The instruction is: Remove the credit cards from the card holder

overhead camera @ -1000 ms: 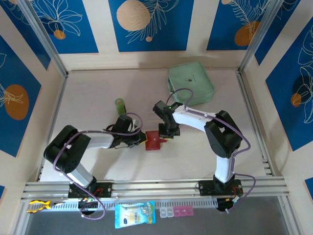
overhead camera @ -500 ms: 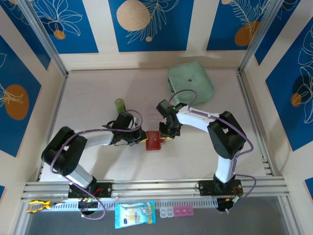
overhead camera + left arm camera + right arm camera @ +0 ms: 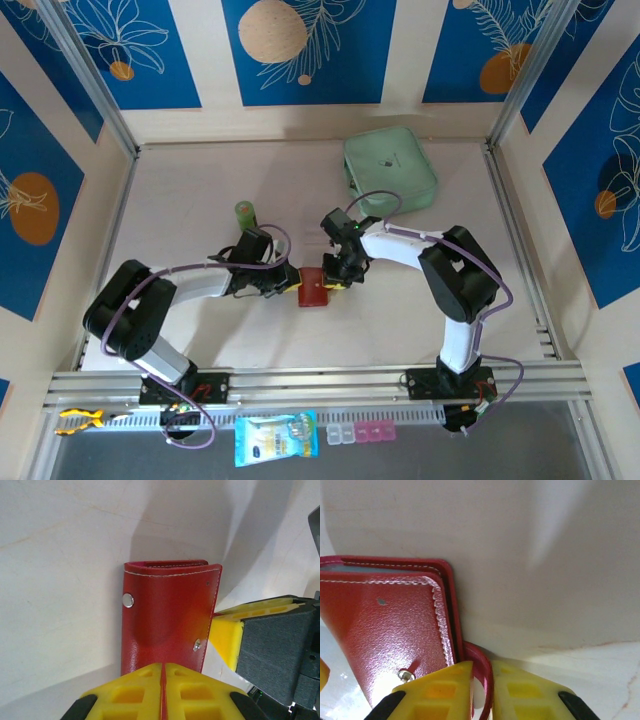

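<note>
Gripping one end of the red wallet (image 3: 167, 615), the left gripper (image 3: 163, 667) has its jaws slightly open. The right gripper (image 3: 481, 669) is closing on the wallet's red strap on the other side.

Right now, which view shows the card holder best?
Left wrist: most of the card holder, both snaps and stitching. Right wrist gives one corner, a red strap between the right fingers. Top external gives a small red patch.
</note>
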Available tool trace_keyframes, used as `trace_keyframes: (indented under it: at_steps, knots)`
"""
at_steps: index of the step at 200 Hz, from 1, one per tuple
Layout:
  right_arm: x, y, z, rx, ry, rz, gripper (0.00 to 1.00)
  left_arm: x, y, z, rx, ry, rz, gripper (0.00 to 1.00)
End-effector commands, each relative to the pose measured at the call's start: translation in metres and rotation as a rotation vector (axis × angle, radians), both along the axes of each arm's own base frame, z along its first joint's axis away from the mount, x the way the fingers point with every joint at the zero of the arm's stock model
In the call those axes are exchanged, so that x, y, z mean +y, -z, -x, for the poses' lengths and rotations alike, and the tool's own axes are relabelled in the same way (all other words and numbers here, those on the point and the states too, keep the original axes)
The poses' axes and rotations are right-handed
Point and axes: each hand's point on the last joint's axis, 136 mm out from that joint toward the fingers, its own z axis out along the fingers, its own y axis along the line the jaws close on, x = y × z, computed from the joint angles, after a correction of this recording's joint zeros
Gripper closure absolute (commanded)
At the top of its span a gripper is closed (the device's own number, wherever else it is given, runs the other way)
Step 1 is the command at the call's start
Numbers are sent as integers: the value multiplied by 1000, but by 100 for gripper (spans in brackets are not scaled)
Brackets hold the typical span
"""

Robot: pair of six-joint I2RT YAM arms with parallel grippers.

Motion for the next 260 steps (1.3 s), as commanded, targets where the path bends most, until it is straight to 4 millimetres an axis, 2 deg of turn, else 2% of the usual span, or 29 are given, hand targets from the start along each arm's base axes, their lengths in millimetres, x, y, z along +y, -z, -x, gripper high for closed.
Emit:
trace_keyframes:
  at_steps: [1, 29, 62, 132, 177, 223, 260]
  knots:
    - [2, 8, 7, 43, 10, -17, 82, -4, -16, -9, -47, 3, 19, 89]
    - [-3, 13, 8, 48, 15, 9, 83, -3, -17, -10, -59, -2, 17, 89]
    - [-1, 8, 6, 30, 10, -6, 89, -2, -21, -11, -77, -7, 20, 89]
    - [-17, -20, 3, -27, -33, 12, 97, 9, -30, -15, -147, -35, 6, 77]
    - [-24, -42, 9, -48, -109, 25, 99, 20, -33, -20, -172, -49, -23, 75]
    - [-14, -71, 9, -79, -121, -25, 99, 35, -35, -23, -176, -78, -35, 74]
    - [-1, -83, 7, -84, -104, -38, 100, 50, -40, -25, -193, -105, -39, 73]
